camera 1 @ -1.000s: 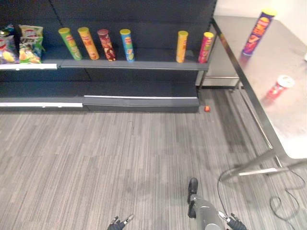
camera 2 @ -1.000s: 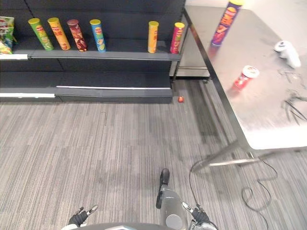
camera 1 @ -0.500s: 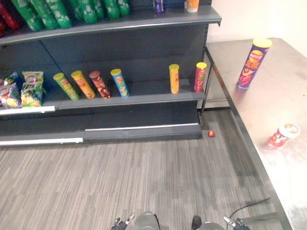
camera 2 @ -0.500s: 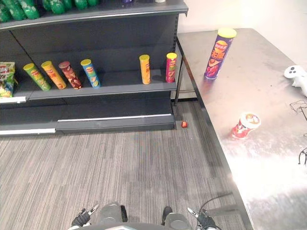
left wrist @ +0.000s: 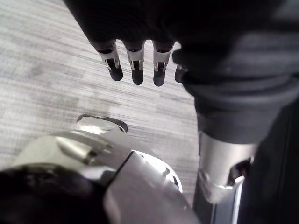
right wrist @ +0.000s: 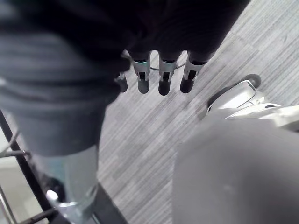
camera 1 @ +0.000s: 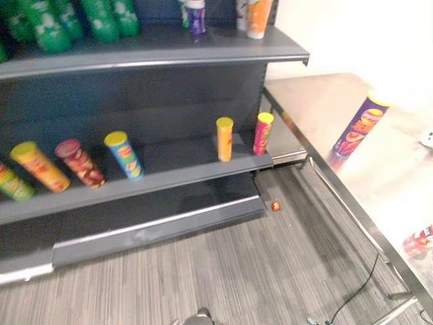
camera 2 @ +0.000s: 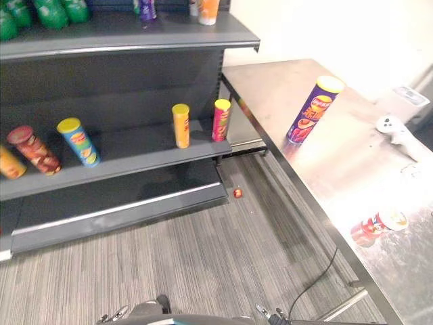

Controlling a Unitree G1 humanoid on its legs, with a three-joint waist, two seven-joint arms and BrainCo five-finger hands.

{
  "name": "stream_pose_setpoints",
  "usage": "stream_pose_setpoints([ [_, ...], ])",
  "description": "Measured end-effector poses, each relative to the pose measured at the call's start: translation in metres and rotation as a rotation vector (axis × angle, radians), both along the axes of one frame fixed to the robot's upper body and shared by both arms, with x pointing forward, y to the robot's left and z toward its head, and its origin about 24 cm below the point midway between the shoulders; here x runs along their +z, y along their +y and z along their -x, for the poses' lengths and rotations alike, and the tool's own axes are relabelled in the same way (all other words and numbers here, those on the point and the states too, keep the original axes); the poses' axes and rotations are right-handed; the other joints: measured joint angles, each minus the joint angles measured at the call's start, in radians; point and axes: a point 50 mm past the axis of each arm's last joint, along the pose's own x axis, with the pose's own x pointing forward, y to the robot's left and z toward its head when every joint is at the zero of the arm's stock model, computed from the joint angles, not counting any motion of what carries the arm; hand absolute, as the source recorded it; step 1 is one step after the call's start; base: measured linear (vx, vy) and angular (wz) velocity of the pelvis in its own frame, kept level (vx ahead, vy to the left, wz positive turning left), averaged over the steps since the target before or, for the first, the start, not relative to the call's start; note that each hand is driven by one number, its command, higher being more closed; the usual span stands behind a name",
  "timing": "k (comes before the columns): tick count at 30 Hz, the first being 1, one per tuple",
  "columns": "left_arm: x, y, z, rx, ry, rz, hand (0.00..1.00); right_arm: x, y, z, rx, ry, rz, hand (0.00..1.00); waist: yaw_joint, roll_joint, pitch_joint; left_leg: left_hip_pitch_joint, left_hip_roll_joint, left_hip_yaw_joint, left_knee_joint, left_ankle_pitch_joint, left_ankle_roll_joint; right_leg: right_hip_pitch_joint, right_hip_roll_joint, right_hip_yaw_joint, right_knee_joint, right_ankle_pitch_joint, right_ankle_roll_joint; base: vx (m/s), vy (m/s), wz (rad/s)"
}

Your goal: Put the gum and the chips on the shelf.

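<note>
A tall purple chips can (camera 1: pixel 358 126) with a yellow lid stands upright on the steel table (camera 2: pixel 338 162) at the right. The gum, a small red tub (camera 2: pixel 379 227) with a white lid, stands upright nearer the table's front edge. To the left rises the dark shelf (camera 1: pixel 169 179). My left hand (left wrist: pixel 135 70) hangs low over the grey floor, fingers straight and empty. On the other side my right hand (right wrist: pixel 161 79) hangs the same way, open with nothing in it. Both are far from the table's items.
Several chip cans stand on the middle shelf board, among them a yellow one (camera 1: pixel 224 139), a pink one (camera 1: pixel 262 133) and a blue one (camera 1: pixel 124 154). Green bottles (camera 1: pixel 47 24) line the top board. A small red thing (camera 1: pixel 275 205) lies on the floor. A white controller (camera 2: pixel 396 128) rests on the table.
The camera has lifted and come nearer the shelf, so the whole scene has shifted. The can and the tub have not moved on the table. Both hands stay low.
</note>
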Motion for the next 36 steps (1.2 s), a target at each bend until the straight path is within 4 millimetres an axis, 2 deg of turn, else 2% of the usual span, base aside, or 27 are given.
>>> stream_pose_setpoints([
  [1, 0.0, -0.002, 0.0, -0.063, 0.014, -0.005, 0.0, 0.001, -0.004, -0.003, 0.005, -0.006, 0.011, 0.0, -0.003, 0.019, 0.004, 0.039, 0.009, 0.039, -0.006, -0.011, 0.018, -0.042, -0.007, -0.053, 0.069, 0.049, -0.002, 0.24, 0.134, -1.29],
  [2, 0.0, -0.002, -0.001, -0.085, 0.016, -0.007, 0.0, 0.001, -0.005, -0.004, 0.008, -0.009, 0.014, 0.0, -0.006, 0.025, 0.006, 0.058, 0.011, 0.052, -0.014, -0.015, 0.024, -0.061, -0.015, -0.1, 0.106, 0.06, -0.002, 0.23, 0.152, -1.14],
  [3, 0.0, -0.001, -0.003, -0.101, 0.013, -0.01, 0.0, 0.002, -0.006, -0.006, 0.01, -0.008, 0.016, 0.0, -0.02, 0.026, 0.007, 0.104, 0.006, 0.102, -0.042, -0.015, 0.024, -0.098, -0.046, -0.24, 0.177, 0.059, -0.006, 0.14, 0.091, -0.81],
  [4, 0.0, -0.002, -0.005, -0.108, 0.008, -0.011, 0.0, 0.002, -0.007, -0.007, 0.011, -0.009, 0.017, 0.0, -0.027, 0.028, 0.008, 0.127, 0.004, 0.126, -0.057, -0.015, 0.024, -0.11, -0.066, -0.325, 0.201, 0.052, -0.017, 0.2, 0.106, -1.05],
  [5, 0.0, -0.003, -0.007, -0.119, 0.008, -0.009, 0.0, 0.002, -0.008, -0.009, 0.013, -0.016, 0.021, 0.0, -0.03, 0.032, 0.008, 0.166, 0.002, 0.164, -0.083, -0.015, 0.024, -0.118, -0.096, -0.488, 0.22, 0.028, -0.052, 0.15, 0.021, -1.16],
  [6, 0.0, -0.004, -0.009, -0.13, 0.009, -0.004, 0.0, 0.003, -0.009, -0.011, 0.019, -0.019, 0.024, 0.0, -0.032, 0.034, 0.008, 0.204, 0.002, 0.2, -0.11, -0.015, 0.024, -0.118, -0.105, -0.609, 0.21, -0.004, -0.083, 0.14, -0.01, -1.22],
  [8, 0.0, -0.006, -0.014, -0.155, 0.01, 0.0, 0.0, 0.004, -0.01, -0.014, 0.051, -0.018, 0.038, 0.0, -0.03, 0.041, 0.009, 0.235, 0.009, 0.233, -0.141, -0.014, 0.023, -0.116, -0.08, -0.676, 0.136, -0.051, -0.071, 0.1, -0.101, -1.39],
  [9, 0.0, -0.006, -0.017, -0.169, 0.006, -0.004, 0.0, 0.004, -0.01, -0.016, 0.054, -0.021, 0.037, 0.0, -0.031, 0.038, 0.013, 0.247, 0.009, 0.257, -0.161, -0.014, 0.018, -0.101, -0.048, -0.708, -0.005, -0.038, -0.059, 0.09, -0.164, -1.28],
  [10, 0.0, -0.006, -0.018, -0.17, 0.006, -0.003, 0.0, 0.004, -0.01, -0.015, 0.053, -0.021, 0.037, 0.0, -0.031, 0.039, 0.014, 0.248, 0.008, 0.261, -0.166, -0.015, 0.011, -0.089, -0.04, -0.714, -0.025, -0.039, -0.058, 0.08, -0.219, -1.08],
  [11, 0.001, -0.007, -0.024, -0.175, -0.005, -0.002, 0.0, 0.004, -0.01, -0.017, 0.052, -0.024, 0.037, 0.0, -0.035, 0.05, 0.03, 0.27, 0.013, 0.269, -0.197, -0.003, -0.012, -0.061, -0.004, -0.722, -0.092, -0.039, -0.058, 0.06, -0.247, -0.71],
  [12, 0.0, -0.015, -0.03, -0.184, -0.021, 0.015, 0.0, 0.005, -0.016, -0.017, 0.053, -0.021, 0.053, 0.0, -0.053, 0.069, 0.059, 0.294, 0.014, 0.282, -0.241, 0.005, -0.028, -0.055, 0.022, -0.723, -0.124, -0.039, -0.058, 0.04, -0.22, -0.65],
  [15, 0.0, -0.025, -0.043, -0.188, -0.055, 0.038, 0.0, 0.005, -0.02, -0.01, 0.037, -0.003, 0.06, 0.0, -0.059, 0.101, 0.079, 0.327, 0.011, 0.282, -0.302, 0.029, -0.068, -0.048, 0.043, -0.723, -0.143, -0.04, -0.061, -0.02, -0.076, -0.21],
  [19, 0.002, -0.023, -0.049, -0.174, -0.081, 0.031, 0.0, 0.004, -0.017, -0.011, 0.049, -0.003, 0.057, 0.0, -0.057, 0.083, 0.082, 0.35, 0.007, 0.284, -0.32, 0.016, -0.087, -0.007, 0.062, -0.722, -0.211, -0.045, -0.067, -0.12, -0.014, -0.01],
  [20, 0.004, -0.019, -0.05, -0.151, -0.096, 0.022, 0.0, 0.004, -0.014, -0.011, 0.055, -0.002, 0.051, 0.0, -0.056, 0.062, 0.081, 0.347, 0.006, 0.297, -0.314, 0.012, -0.086, 0.004, 0.068, -0.721, -0.254, -0.046, -0.072, -0.11, 0.008, -0.11],
  [21, 0.004, -0.018, -0.049, -0.138, -0.097, 0.019, 0.0, 0.003, -0.012, -0.011, 0.054, -0.002, 0.045, 0.0, -0.056, 0.055, 0.08, 0.347, 0.008, 0.306, -0.312, 0.009, -0.088, 0.007, 0.074, -0.72, -0.27, -0.042, -0.075, -0.13, -0.023, -0.31],
  [23, 0.004, -0.012, -0.042, -0.102, -0.091, 0.01, 0.0, 0.002, -0.01, -0.007, 0.054, 0.009, 0.038, 0.0, -0.054, 0.055, 0.074, 0.321, 0.064, 0.364, -0.224, -0.062, -0.121, 0.009, 0.107, -0.717, -0.275, -0.053, -0.1, -0.07, -0.081, -0.66],
  [24, 0.002, -0.016, -0.031, -0.074, -0.069, 0.024, 0.0, 0.003, -0.015, -0.006, 0.066, 0.015, 0.052, 0.0, -0.054, 0.08, 0.065, 0.308, 0.135, 0.404, -0.099, -0.112, -0.16, 0.011, 0.128, -0.722, -0.232, -0.08, -0.132, 0.13, -0.079, -1.0],
  [25, 0.002, -0.009, -0.022, -0.043, -0.057, 0.016, 0.0, 0.002, -0.014, 0.0, 0.065, 0.03, 0.047, 0.0, -0.053, 0.066, 0.056, 0.264, 0.18, 0.405, 0.098, -0.146, -0.147, 0.032, 0.12, -0.699, -0.245, -0.113, -0.111, 0.2, -0.051, -0.88],
  [26, 0.002, -0.007, -0.024, -0.034, -0.058, 0.012, 0.0, 0.001, -0.014, 0.004, 0.053, 0.046, 0.044, 0.0, -0.054, 0.078, 0.062, 0.222, 0.238, 0.366, 0.23, -0.141, -0.135, 0.04, 0.139, -0.694, -0.252, -0.114, -0.118, 0.21, -0.126, -0.64],
  [27, 0.002, -0.008, -0.027, -0.018, -0.067, 0.015, 0.0, 0.001, -0.012, 0.009, 0.043, 0.052, 0.038, 0.0, -0.053, 0.067, 0.061, 0.13, 0.273, 0.267, 0.428, -0.059, -0.04, 0.072, 0.135, -0.68, -0.292, -0.094, -0.127, 0.11, -0.126, -0.45],
  [28, 0.002, -0.008, -0.028, 0.003, -0.079, 0.021, 0.0, 0.001, -0.012, 0.011, 0.035, 0.054, 0.037, 0.0, -0.05, 0.059, 0.065, 0.092, 0.276, 0.214, 0.493, -0.03, -0.026, 0.091, 0.13, -0.663, -0.303, -0.093, -0.129, 0.19, -0.106, -0.59],
  [30, 0.001, -0.016, -0.027, 0.049, -0.085, 0.048, 0.0, 0.001, -0.019, 0.017, -0.022, 0.063, 0.039, 0.0, -0.047, 0.091, 0.076, 0.025, 0.208, 0.057, 0.512, -0.08, -0.081, 0.133, 0.105, -0.601, -0.322, -0.088, -0.123, 0.24, 0.074, -0.74],
  [31, 0.0, -0.019, -0.026, 0.054, -0.084, 0.055, 0.0, 0.001, -0.019, 0.016, -0.032, 0.061, 0.038, 0.0, -0.046, 0.093, 0.075, 0.017, 0.184, 0.044, 0.479, -0.086, -0.083, 0.137, 0.095, -0.583, -0.324, -0.083, -0.115, 0.21, 0.117, -0.88],
  [33, 0.0, -0.02, -0.024, 0.05, -0.085, 0.056, 0.0, 0.002, -0.019, 0.007, -0.043, 0.034, 0.037, 0.0, -0.044, 0.089, 0.073, 0.001, 0.12, 0.006, 0.239, -0.085, -0.08, 0.147, 0.067, -0.518, -0.343, -0.068, -0.091, 0.2, 0.132, -0.92],
  [34, 0.0, -0.021, -0.025, 0.051, -0.088, 0.056, 0.0, 0.002, -0.019, 0.004, -0.039, 0.026, 0.039, 0.0, -0.043, 0.089, 0.073, 0.002, 0.11, -0.009, 0.16, -0.077, -0.081, 0.147, 0.065, -0.501, -0.349, -0.065, -0.085, 0.21, 0.233, -0.98],
  [35, 0.001, -0.021, -0.026, 0.055, -0.101, 0.055, 0.0, 0.003, -0.019, 0.002, -0.024, 0.021, 0.053, 0.0, -0.037, 0.09, 0.073, 0.002, 0.09, -0.086, -0.032, -0.028, -0.079, 0.144, 0.063, -0.459, -0.356, -0.065, -0.057, 0.18, 0.238, -0.77],
  [36, 0.001, -0.021, -0.026, 0.06, -0.106, 0.054, 0.0, 0.003, -0.019, 0.002, -0.014, 0.024, 0.056, 0.0, -0.035, 0.09, 0.073, 0.003, 0.085, -0.121, -0.072, -0.007, -0.081, 0.144, 0.062, -0.444, -0.356, -0.067, -0.046, 0.19, 0.271, -0.73],
])
